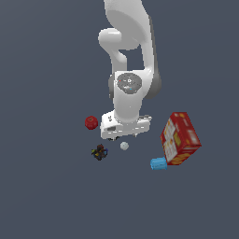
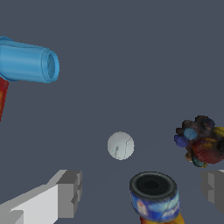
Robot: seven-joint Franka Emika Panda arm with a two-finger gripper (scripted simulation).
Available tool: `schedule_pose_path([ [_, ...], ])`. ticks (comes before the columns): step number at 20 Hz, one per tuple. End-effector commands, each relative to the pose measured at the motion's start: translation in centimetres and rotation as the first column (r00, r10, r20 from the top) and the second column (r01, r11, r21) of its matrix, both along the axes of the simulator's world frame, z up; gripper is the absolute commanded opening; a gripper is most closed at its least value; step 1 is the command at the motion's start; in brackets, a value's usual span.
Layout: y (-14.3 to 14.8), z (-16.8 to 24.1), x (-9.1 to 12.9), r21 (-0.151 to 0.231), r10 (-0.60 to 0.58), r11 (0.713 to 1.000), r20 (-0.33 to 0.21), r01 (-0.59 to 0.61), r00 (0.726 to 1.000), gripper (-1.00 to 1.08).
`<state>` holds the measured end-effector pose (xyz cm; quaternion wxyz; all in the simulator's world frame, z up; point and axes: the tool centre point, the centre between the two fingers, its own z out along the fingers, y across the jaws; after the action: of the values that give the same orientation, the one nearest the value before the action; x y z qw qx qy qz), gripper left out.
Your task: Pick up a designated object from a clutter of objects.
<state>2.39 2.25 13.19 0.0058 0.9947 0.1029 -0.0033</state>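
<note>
One tiny white ball (image 1: 124, 145) among six bits of clutter, resting alone on the dark table (image 1: 46, 186), nothing touching it. Looks like the approach step: tool (image 1: 122, 137) hanging above the pile, fingers (image 2: 70, 192) spread wide, pinching nothing. Not yet down at the ball's level, judging by the wrist view.

In the exterior view, ball just beyond the tool's lower edge, near but clearly apart. In the wrist view (image 2: 120, 145), sitting ahead of the gap between the two fingers, closer to one finger than the other, so not centred yet.

Next move probably calls for a small shift to line the gap up over the ball, then a straight drop and a gentle squeeze. Smooth and round, so likely to squirt out if caught off-centre.

Tricky bit: orange-blue can (image 2: 154, 196) right between the fingers in the wrist view, near the ball, so easy to bump or grab by mistake. Dark multicoloured lump (image 1: 99, 152) close on the other side too. Light blue cylinder (image 1: 158, 164), red box (image 1: 180, 138) and red knob (image 1: 91, 122) well clear.
</note>
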Motion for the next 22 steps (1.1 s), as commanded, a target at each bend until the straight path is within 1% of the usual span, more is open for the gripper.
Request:
schedule_pose_path([
  [1,0.1,-2.0,-0.1,0.004,0.017,1.0,0.003,-0.017,1.0,1.0],
  [8,0.3,-5.4,-0.7,0.011,0.046,0.999,0.005,-0.046,0.999,1.0],
  [17,0.3,-6.3,-0.8,0.012,0.05,0.999,0.004,-0.05,0.999,1.0],
  [22,0.3,-8.1,-0.9,0.012,0.051,0.999,0.004,-0.051,0.999,1.0],
])
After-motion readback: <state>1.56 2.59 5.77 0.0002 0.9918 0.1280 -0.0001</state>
